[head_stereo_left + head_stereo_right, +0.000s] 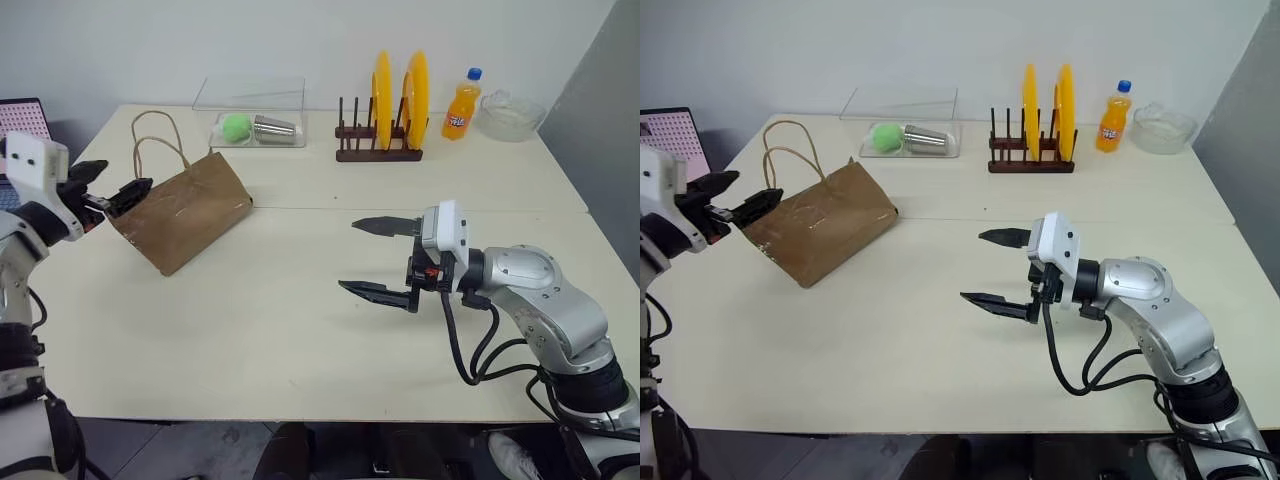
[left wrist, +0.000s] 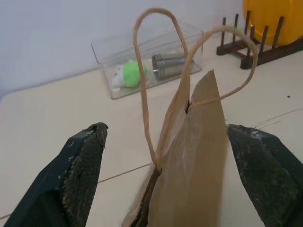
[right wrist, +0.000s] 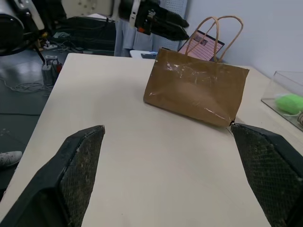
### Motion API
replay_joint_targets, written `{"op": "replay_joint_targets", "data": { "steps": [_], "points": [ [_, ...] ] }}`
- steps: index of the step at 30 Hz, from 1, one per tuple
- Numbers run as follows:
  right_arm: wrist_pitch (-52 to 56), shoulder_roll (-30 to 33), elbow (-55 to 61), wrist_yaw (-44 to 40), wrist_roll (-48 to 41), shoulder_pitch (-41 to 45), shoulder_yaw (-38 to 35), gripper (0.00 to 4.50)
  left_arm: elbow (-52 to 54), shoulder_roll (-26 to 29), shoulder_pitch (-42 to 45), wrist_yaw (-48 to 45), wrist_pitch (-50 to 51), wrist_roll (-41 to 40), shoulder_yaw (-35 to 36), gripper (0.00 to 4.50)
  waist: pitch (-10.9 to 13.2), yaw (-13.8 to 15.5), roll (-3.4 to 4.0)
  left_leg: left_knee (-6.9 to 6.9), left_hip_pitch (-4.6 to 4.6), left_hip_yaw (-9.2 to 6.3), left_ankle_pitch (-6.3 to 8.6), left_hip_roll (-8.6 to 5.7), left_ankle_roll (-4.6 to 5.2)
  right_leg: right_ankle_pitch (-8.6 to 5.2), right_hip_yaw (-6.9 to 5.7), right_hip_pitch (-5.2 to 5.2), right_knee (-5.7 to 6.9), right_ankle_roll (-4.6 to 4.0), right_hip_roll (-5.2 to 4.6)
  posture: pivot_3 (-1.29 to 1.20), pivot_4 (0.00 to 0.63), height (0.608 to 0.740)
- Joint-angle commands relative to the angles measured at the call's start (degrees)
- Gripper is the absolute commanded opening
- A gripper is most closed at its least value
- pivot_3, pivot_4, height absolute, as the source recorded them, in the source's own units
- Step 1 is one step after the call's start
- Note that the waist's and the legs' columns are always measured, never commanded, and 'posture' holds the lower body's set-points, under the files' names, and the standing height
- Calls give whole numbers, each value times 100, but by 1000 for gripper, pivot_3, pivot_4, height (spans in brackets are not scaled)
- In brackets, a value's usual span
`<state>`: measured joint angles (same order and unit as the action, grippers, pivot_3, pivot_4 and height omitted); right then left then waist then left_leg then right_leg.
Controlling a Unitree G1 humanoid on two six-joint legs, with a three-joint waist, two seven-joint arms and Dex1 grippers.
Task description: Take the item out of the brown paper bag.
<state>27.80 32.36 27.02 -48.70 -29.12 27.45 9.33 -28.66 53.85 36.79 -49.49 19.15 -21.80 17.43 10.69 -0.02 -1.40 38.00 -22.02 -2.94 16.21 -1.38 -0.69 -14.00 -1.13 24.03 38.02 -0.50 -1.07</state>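
Left hand (image 1: 118,190) stands at the mouth end of the wrinkled brown kraft paper bag (image 1: 190,212), fingers spread wide, gripping nothing. In the left wrist view, the bag's top edge and its two thin twisted-paper loop handles (image 2: 156,71) lie between the spread fingers (image 2: 80,165); whether either finger touches the paper cannot be told.

Right hand (image 1: 385,260) hovers over bare worktop (image 1: 260,340), well apart from the bag, pointing toward it, fingers also spread wide and empty.

The bag stands upright on the worktop, mouth up. The item to be removed is not visible; it is judged to be inside the bag.

Task status: early. Extraction has not begun. Remaining steps, as judged: secure or open the bag mouth, reach in, grip the item, withdraw it.

Bystanding objects at the far edge: clear plastic box (image 1: 255,115) containing a green ball (image 1: 236,127) and metal cup (image 1: 274,129), wooden plate rack with yellow plates (image 1: 385,110), orange soda bottle (image 1: 461,106), glass bowl (image 1: 510,113).
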Motion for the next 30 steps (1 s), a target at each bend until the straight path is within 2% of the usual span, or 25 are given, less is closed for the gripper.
{"op": "replay_joint_targets", "data": {
  "steps": [1,7,15,18,19,30],
  "points": [
    [9,41,292,38,-31,-1,-136,4500,-850,190,732,-273,-507,359,-219,4269,0,-5,0,0,-3,1,0,0,0,0,-1,4,1,0,0,0,150,740],
    [50,93,382,74,-13,-28,-167,4500,-2255,60,1844,-476,-1031,776,-508,4269,1,-32,-1,0,-3,8,1,-1,2,0,2,6,4,1,0,0,150,740],
    [80,132,439,86,3,-69,-188,4500,-3431,-85,2697,-527,-1503,1170,-676,4269,2,-30,-6,6,-5,7,1,-1,2,0,-2,6,10,2,0,0,150,740],
    [108,139,481,103,0,-90,-198,4500,-3730,-109,2914,-436,-1664,1345,-737,3799,2,-31,-7,7,-5,7,1,-1,3,1,-1,6,11,2,1,0,150,740],
    [124,143,502,107,-1,-101,-201,4500,-3828,-120,2983,-408,-1710,1395,-749,3518,2,-31,-6,7,-5,7,1,-1,2,1,-2,6,11,2,0,0,150,740],
    [253,202,685,157,-29,-220,-242,4500,-4361,-271,3350,-40,-2026,1713,-747,35,2,-32,-8,9,-5,7,1,-1,2,1,-2,7,15,3,0,0,150,740]
  ]
}}
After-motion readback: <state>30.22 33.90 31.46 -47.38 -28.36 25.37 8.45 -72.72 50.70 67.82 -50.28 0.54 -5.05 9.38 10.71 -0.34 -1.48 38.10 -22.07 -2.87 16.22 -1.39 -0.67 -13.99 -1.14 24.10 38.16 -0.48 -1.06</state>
